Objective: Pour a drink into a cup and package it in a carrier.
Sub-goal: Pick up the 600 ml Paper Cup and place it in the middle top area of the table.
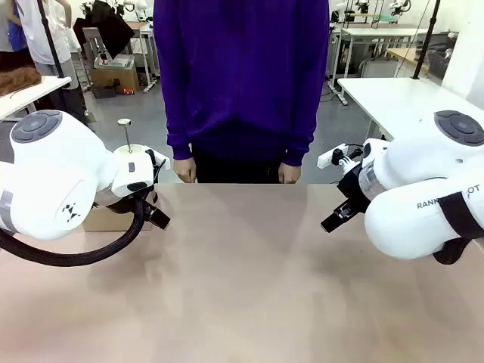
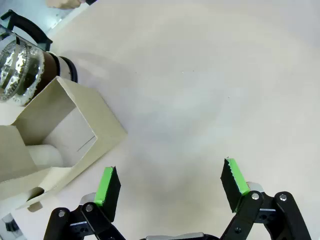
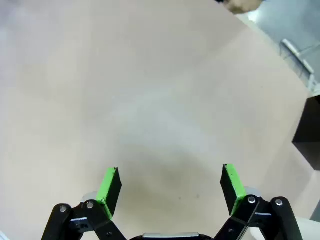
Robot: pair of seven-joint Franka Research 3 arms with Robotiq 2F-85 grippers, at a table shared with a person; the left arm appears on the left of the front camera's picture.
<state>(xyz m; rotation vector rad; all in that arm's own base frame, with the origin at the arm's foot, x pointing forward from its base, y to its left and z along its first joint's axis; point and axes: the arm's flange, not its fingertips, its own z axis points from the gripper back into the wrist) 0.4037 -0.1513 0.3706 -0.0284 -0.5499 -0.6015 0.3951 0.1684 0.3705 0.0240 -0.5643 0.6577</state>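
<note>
We see left jaws wide, right jaws wide, both empty above bench (image 1: 242, 287). Press pot (image 2: 20, 62) with dark drink (image 2: 55, 67) just beside open cardboard box (image 2: 75, 120), near left jaws. We'd take pot handle (image 2: 27, 27) squarely, keep pot upright, pour slowly.

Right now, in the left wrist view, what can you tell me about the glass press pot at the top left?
The press pot is clear glass wrapped in shiny metal bands, with a black handle on its far side. The dark brown liquid shows through part of the glass. It stands on the beige table, partly cut off by the picture's edge, right beside an open pale cardboard box. Whether the two touch I cannot tell. Nothing grips it.
</note>
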